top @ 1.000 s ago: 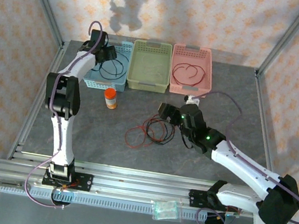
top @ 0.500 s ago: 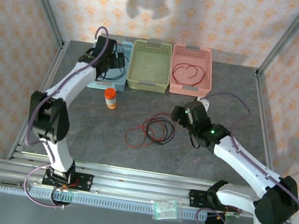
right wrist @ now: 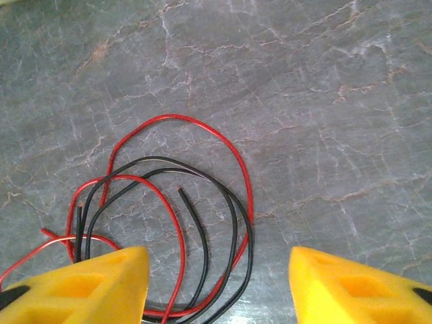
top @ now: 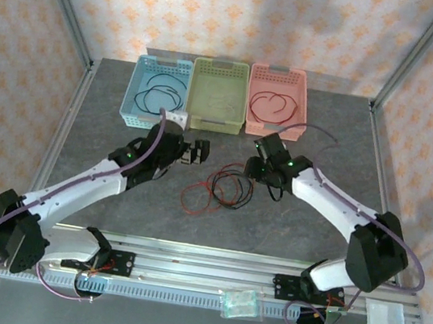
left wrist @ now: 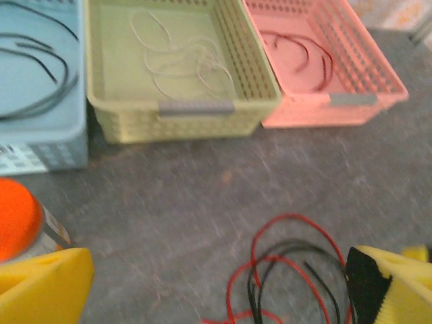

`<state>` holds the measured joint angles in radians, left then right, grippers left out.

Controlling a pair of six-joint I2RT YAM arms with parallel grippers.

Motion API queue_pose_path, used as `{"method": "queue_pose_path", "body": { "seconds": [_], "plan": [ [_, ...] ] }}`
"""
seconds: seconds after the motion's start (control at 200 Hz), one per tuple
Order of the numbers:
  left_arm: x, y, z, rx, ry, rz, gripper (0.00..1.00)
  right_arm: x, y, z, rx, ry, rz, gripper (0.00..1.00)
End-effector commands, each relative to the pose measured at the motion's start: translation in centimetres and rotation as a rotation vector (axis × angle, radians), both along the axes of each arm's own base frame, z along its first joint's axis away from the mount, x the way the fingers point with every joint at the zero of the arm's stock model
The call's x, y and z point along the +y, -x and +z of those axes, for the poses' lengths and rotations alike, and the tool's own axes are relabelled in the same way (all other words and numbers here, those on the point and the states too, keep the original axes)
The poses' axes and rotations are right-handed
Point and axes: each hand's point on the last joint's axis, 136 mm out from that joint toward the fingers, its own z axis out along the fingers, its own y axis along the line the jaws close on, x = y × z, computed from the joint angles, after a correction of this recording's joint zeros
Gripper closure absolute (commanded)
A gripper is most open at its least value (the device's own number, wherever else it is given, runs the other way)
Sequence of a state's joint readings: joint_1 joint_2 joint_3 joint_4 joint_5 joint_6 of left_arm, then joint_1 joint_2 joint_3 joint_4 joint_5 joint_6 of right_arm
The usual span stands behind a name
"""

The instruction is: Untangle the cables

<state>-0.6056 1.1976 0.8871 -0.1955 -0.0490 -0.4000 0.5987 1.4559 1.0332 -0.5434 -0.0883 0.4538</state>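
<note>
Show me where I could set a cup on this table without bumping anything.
Bare grey tabletop: right of the pink plastic basket, and front-left of the blue plastic basket. The middle is crowded: left gripper and right gripper flank the tangled red and black cables.

Red & black cables (top: 217, 188), loops mixed, on grey table (top: 95, 128) w/ pale marble veins. Toward 12 o'clock: blue basket (top: 142, 122) at 11 w/ black wire (top: 157, 92), green basket (top: 216, 121) at 12 w/ whitish wire (left wrist: 182, 61), pink basket (top: 274, 127) at 1 w/ dark-red wire (top: 274, 105). Yellow fingers on left gripper (left wrist: 221, 263) & right gripper (right wrist: 218, 260). Orange cap on bottle (left wrist: 17, 219). Cream walls (top: 303, 20) w/ orange floral print.
</note>
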Motion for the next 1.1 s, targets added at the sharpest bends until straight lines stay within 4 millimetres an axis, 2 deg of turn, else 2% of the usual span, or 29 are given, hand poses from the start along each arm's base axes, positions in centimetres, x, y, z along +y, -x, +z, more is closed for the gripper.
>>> {"method": "queue_pose_path", "body": {
  "seconds": [0.0,0.065,0.215,0.285,0.441,0.601,0.721,0.931,1.096],
  "plan": [
    [-0.4,1.2,-0.2,-0.029,0.060,0.025,0.02,1.8,0.0,0.2,0.041,-0.040,0.088,0.47],
    [-1.2,2.4,-1.3,-0.025,0.079,0.004,0.02,3.2,0.2,-0.3,0.058,-0.058,0.144,0.50],
    [-2.4,4.5,-3.8,-0.006,0.119,-0.011,0.02,5.0,0.9,-2.2,0.098,0.010,0.205,0.58],
    [-2.5,5.4,-4.6,-0.016,0.110,-0.007,0.02,6.0,1.2,-3.0,0.114,0.029,0.232,0.61],
    [-1.7,6.9,-5.8,-0.037,0.235,0.039,0.01,8.4,1.7,-4.0,0.135,0.043,0.264,0.66],
    [1.0,7.7,-6.5,-0.035,0.277,0.120,0.01,11.0,2.3,-4.0,0.128,0.042,0.264,0.68],
    [3.2,7.4,-6.9,-0.006,0.325,0.164,0.01,12.1,2.3,-4.0,0.117,0.053,0.156,0.69],
    [6.9,6.6,-6.8,-0.008,0.454,0.239,0.03,17.0,3.7,-4.2,0.094,-0.015,0.095,0.69],
    [9.6,6.3,-7.1,-0.009,0.573,0.292,0.04,19.6,4.0,-5.2,0.079,0.020,0.081,0.61]
  ]
}}
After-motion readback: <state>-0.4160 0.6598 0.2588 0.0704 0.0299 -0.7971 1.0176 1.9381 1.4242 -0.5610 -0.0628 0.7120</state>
